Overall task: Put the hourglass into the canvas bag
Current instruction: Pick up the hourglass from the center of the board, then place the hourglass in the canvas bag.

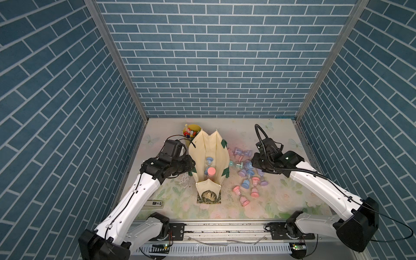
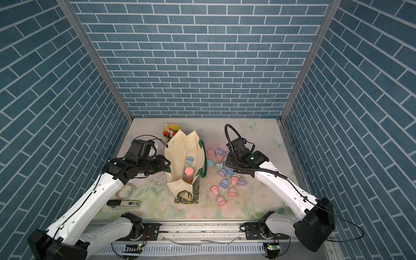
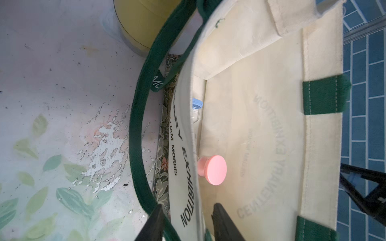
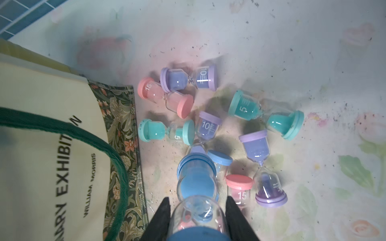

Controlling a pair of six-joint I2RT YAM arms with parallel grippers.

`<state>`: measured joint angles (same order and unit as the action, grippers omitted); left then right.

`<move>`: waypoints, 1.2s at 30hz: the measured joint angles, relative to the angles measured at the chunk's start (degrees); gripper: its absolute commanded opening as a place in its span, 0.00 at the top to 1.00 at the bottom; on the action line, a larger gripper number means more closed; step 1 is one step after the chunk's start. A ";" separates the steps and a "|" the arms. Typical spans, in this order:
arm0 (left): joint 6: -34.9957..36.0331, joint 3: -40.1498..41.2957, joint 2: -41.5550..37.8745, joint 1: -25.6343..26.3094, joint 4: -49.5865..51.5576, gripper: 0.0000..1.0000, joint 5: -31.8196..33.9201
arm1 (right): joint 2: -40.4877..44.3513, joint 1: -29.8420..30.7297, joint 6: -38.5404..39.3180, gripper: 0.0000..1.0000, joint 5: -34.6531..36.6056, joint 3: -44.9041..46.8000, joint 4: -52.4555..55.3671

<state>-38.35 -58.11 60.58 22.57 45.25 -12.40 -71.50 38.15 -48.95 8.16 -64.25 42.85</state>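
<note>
We found the canvas bag (image 1: 199,155) standing upright near the middle of the table (image 1: 281,202), its mouth open and its green straps (image 3: 137,129) hanging down outside the walls. It held two items. One was a pink hourglass (image 1: 211,172), which appeared to stand on end with a cap uppermost. Beyond it was a pale blue hourglass (image 1: 209,161) close against a wall, and we could not settle whether that one stood or leaned. Both items showed in both top views and in the left wrist view. The left gripper (image 3: 188,226) straddled the bag's near rim, one finger outside and one inside; the fingers were apart, with a gap showing on the inner side. Behind the bag stood a yellow cup (image 1: 198,127) holding markers (image 1: 190,134). Another blue hourglass (image 4: 196,187) was outside the bag. The right gripper (image 4: 198,221) had its fingers clamped on one glass bulb and held it above the loose hourglasses (image 4: 208,127). These lay scattered directly on the table, just beside the bag's printed face.
</note>
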 measured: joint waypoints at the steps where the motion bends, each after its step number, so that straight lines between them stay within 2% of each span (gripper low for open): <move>1: -0.02 -0.48 0.70 -0.09 0.31 0.60 0.20 | -0.31 -0.44 0.31 0.75 -0.26 -1.16 0.02; 10: 1.01 -8.57 3.93 -1.09 2.47 0.58 1.03 | -3.37 -3.45 1.03 0.76 -3.82 -8.87 1.75; 14: 1.51 -8.57 4.39 -1.25 2.51 0.58 0.52 | -3.08 -3.69 1.44 0.76 -4.66 -11.32 2.08; 23: 1.92 -5.57 2.14 -1.29 1.88 0.57 -1.46 | 2.29 -3.63 0.72 0.75 -9.31 -10.14 -0.26; 28: 1.53 -3.19 -1.38 -1.27 1.81 0.56 -1.88 | 3.10 -2.19 0.11 0.75 -11.04 -11.54 -1.33; 36: 0.61 -0.33 -3.48 -1.27 0.74 0.56 -2.12 | -5.46 4.55 1.44 0.74 -11.15 -23.87 -1.07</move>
<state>-37.74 -58.43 57.10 21.30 46.00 -14.52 -76.97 42.70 -47.51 -2.98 -88.12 41.78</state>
